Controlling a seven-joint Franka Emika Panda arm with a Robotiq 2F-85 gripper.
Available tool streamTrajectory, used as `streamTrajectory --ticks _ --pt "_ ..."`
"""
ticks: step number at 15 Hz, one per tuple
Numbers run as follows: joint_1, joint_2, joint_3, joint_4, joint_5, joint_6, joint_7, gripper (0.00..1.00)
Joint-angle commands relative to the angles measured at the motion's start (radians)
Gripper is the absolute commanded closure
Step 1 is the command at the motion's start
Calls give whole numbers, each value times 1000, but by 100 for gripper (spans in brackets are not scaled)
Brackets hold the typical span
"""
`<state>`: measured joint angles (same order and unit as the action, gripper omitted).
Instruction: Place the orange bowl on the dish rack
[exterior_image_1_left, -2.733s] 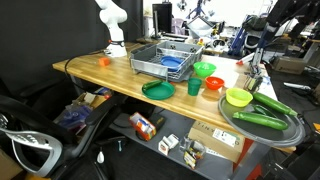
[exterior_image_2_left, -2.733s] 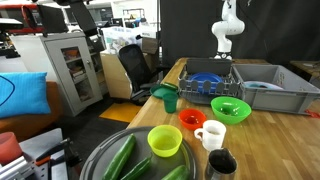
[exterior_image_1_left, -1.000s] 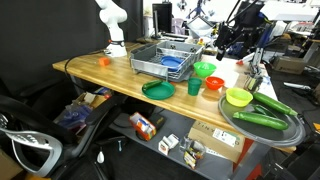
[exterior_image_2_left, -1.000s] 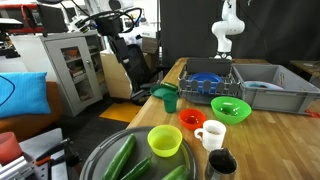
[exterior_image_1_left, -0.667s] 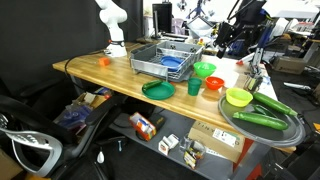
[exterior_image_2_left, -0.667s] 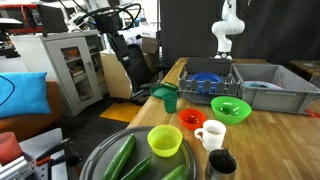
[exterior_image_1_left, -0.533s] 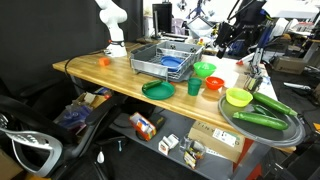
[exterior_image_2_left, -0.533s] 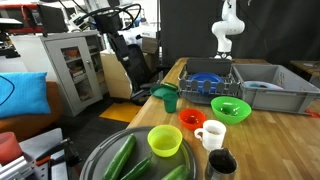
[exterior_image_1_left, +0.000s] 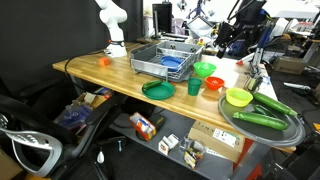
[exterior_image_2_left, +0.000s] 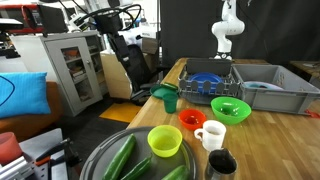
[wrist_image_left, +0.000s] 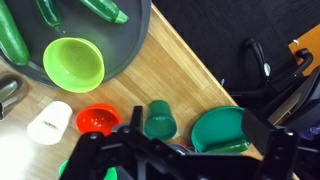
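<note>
- The hand (wrist_image_left: 175, 158) hangs above the bench (wrist_image_left: 190, 75), its fingers spread apart and gripping nothing.
- The orange bowl (wrist_image_left: 97, 121) sits on the bench between a white mug (wrist_image_left: 50, 123) and a green cup (wrist_image_left: 158, 120).
- In an exterior view, the dish rack (exterior_image_1_left: 145, 68) stands apart from the bowl.

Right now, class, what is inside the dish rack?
A blue dish lies in the dish rack. Its wire walls hide the floor around it, so smaller items cannot be ruled out. The orange bowl is outside.
</note>
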<state>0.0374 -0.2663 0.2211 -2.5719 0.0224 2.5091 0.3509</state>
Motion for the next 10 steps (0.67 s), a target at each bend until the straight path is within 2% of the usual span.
streamTrajectory --ticks 1,6,10 --pt "17 14 -13 15 -14 -10 -3 0" --pt "5 79 -7 48 -69 68 17 0" --pt "2 160 0 79 -182 180 49 0"
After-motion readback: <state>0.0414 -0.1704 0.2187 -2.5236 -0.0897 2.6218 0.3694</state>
